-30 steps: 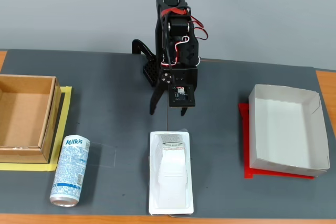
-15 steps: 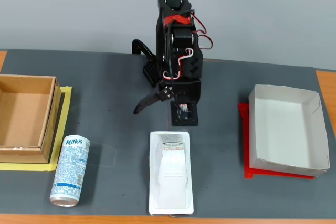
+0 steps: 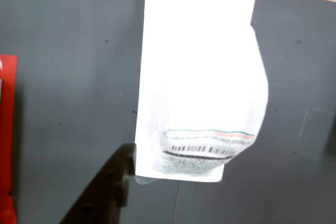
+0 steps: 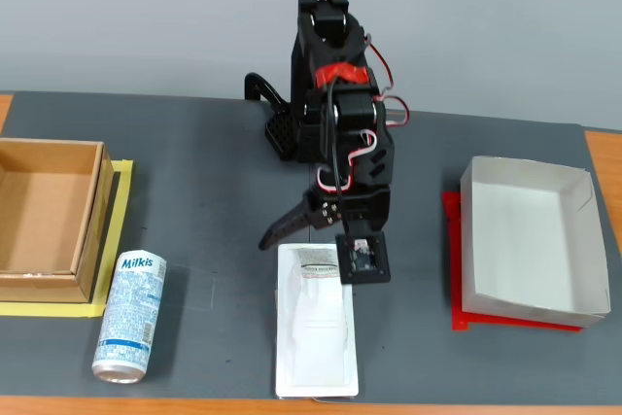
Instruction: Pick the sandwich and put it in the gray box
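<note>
From my remote seat, the fixed view gives me a plain pale gray wall [image 4: 146, 17] across the top of the frame. Below it a dark gray mat [image 4: 214, 172] covers an orange-brown wooden tabletop [image 4: 603, 148], wood showing at the edges. Light is even, shadows soft.

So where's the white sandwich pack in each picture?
Wrist view: the sandwich fills the middle, running top to bottom, barcode label at its lower end.
Fixed view: the sandwich lies bottom centre, in front of the arm.
Shared landmark: the dark gray mat beneath it.
</note>
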`<state>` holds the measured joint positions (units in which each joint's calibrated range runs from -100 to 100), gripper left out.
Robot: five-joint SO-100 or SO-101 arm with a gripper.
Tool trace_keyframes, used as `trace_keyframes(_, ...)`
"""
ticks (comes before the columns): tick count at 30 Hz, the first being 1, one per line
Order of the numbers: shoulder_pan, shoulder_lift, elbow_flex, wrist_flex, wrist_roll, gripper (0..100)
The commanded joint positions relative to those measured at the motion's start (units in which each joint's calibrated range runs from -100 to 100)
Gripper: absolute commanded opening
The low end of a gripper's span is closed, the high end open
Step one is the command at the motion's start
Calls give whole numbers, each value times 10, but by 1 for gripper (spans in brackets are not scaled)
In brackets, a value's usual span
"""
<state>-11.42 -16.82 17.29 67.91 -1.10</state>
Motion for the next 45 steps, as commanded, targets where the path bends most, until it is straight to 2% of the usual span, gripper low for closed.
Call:
trace_keyframes(1,-2,19,-48,-5,-2,56)
trace_keyframes(26,-12,173,-65,-90,-2,56)
trace_keyframes(41,-9,189,-56,-91,2,56)
trace_keyframes(45,-9,189,-56,-91,2,50)
